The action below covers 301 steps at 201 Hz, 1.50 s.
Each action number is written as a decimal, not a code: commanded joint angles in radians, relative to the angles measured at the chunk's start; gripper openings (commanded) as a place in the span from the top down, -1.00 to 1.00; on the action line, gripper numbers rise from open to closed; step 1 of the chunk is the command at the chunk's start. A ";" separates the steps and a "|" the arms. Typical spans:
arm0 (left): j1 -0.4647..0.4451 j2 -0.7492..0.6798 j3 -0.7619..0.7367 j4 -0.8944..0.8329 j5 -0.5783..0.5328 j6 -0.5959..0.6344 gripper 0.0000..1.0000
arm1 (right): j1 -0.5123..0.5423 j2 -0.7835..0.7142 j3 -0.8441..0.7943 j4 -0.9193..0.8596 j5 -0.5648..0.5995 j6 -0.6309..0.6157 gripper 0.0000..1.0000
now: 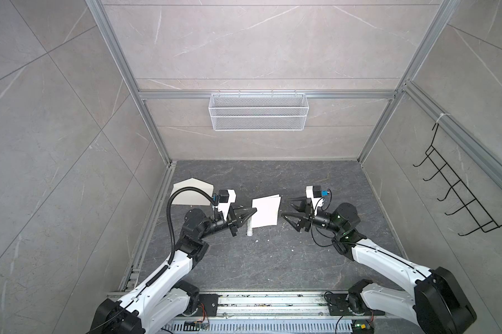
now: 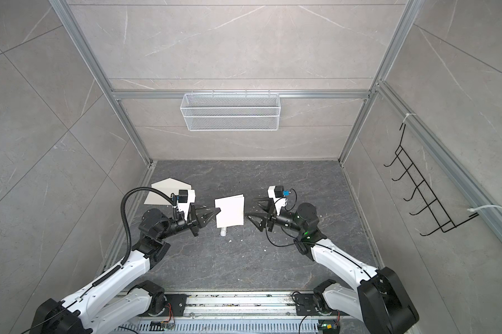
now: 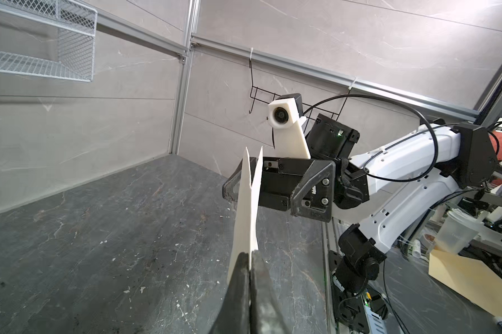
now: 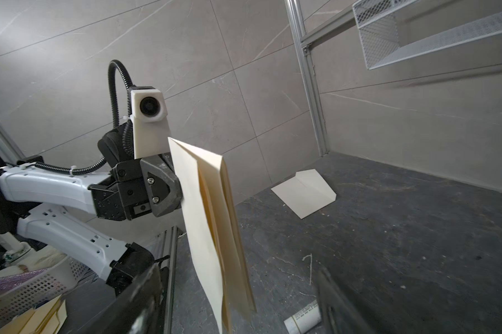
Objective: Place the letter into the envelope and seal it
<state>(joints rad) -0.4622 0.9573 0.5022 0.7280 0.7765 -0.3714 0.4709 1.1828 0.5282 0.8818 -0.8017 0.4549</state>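
Dark grey marbled bench [image 1: 273,260], walled in pale tile, whole in both top views.

Left arm [image 1: 183,260] reaching in from the left. Jaws pressed fully together, pinching the left edge of the letter [image 1: 265,211] and holding it up off the bench near the middle.

Right arm [image 1: 388,260] reaching in from the right. Jaws spread wide, gripping nothing, tips just beside the letter's right edge. Touching or not: impossible to tell from above.

White wire basket [image 1: 258,115] hung on the back wall. Black hook rack [image 1: 458,188] on the right wall.

Envelope [image 1: 192,192] flat on the bench at the back left, well apart from the letter, pointed flap open toward the back wall. Partly hidden behind the left arm's black hose in both top views. Envelope [image 4: 304,192] whole only in the right wrist view.

Cream-white and folded, a plain broad face from above. Letter [image 3: 248,208] edge-on in the left wrist view, two leaves splaying into a narrow V beyond the clamped jaws. Letter [image 4: 215,231] in the right wrist view as several folded layers, hanging between two blurred dark fingers [image 4: 335,300].

Small white tube [image 1: 249,230] lying on the bench, poking out from under the letter's near edge. Tube [image 4: 303,318] with faint print in the right wrist view only.
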 commanded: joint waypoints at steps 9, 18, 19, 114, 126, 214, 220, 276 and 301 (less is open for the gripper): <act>0.005 0.041 0.027 0.111 0.037 -0.067 1.00 | -0.001 0.037 0.048 0.126 -0.099 0.053 -0.61; 0.005 0.057 0.033 0.125 0.044 -0.079 1.00 | 0.001 0.046 0.056 0.124 -0.101 0.050 -0.59; 0.004 0.059 0.033 0.126 0.045 -0.080 1.00 | 0.001 0.047 0.057 0.123 -0.102 0.050 -0.58; 0.005 0.120 0.041 0.221 0.055 -0.146 1.00 | 0.051 0.171 0.105 0.211 -0.104 0.092 0.11; 0.005 0.121 0.042 0.219 0.055 -0.147 1.00 | 0.055 0.179 0.105 0.223 -0.100 0.100 0.30; 0.005 0.055 0.094 -0.074 -0.027 0.004 0.60 | 0.057 0.135 0.104 0.089 -0.017 0.032 1.00; 0.005 0.039 0.109 -0.141 -0.058 0.036 0.45 | 0.057 0.117 0.105 0.042 0.000 0.001 1.00; 0.025 0.010 0.340 -0.727 -0.846 0.109 -0.62 | 0.057 -0.086 0.137 -0.471 0.188 -0.274 1.00; 0.130 0.123 0.455 -0.858 -0.945 0.003 -0.90 | 0.056 -0.138 0.144 -0.565 0.223 -0.327 1.00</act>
<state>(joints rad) -0.4213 0.9924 0.8577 0.0963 0.0971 -0.2996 0.5236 1.0901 0.6415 0.5114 -0.6529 0.2440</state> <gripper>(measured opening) 0.860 0.047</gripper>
